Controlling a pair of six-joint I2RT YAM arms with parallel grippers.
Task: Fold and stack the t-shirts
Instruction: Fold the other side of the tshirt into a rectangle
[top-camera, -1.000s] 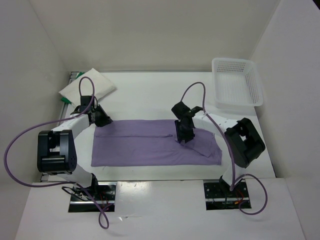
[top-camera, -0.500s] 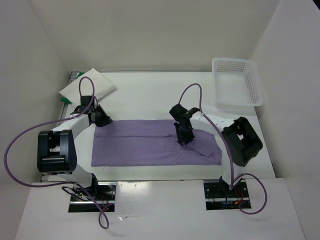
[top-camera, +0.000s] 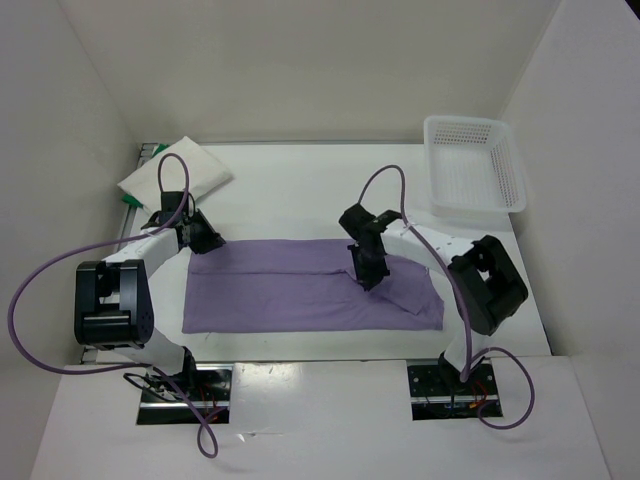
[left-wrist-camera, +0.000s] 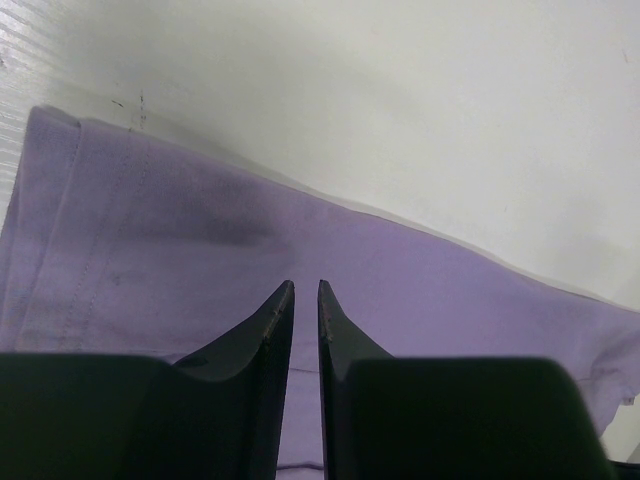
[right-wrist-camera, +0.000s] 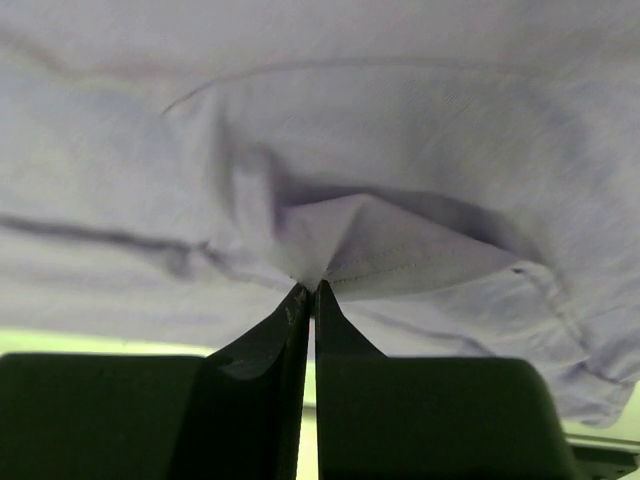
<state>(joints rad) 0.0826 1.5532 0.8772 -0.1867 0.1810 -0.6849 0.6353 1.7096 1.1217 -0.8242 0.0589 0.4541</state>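
The lavender t-shirt (top-camera: 310, 290) lies as a long folded strip across the middle of the table. My left gripper (top-camera: 207, 241) sits at its far left corner. In the left wrist view its jaws (left-wrist-camera: 306, 285) stand a thin slit apart, with the purple cloth (left-wrist-camera: 400, 270) filling the slit. My right gripper (top-camera: 368, 278) is over the middle of the strip's width, right of centre. It is shut (right-wrist-camera: 308, 287) on a small peaked fold of the cloth (right-wrist-camera: 400, 130) with a stitched hem. The white t-shirt (top-camera: 178, 172) lies folded at the back left, on the green one (top-camera: 130, 200), of which only an edge shows.
A white lattice basket (top-camera: 475, 165) stands at the back right, against the right wall. White walls close in the table on the left, back and right. Both arm bases sit at the near edge.
My right gripper has closed from open onto a fold of the lavender cloth and shifted slightly left. The left arm and the shirt's outline have stayed put.
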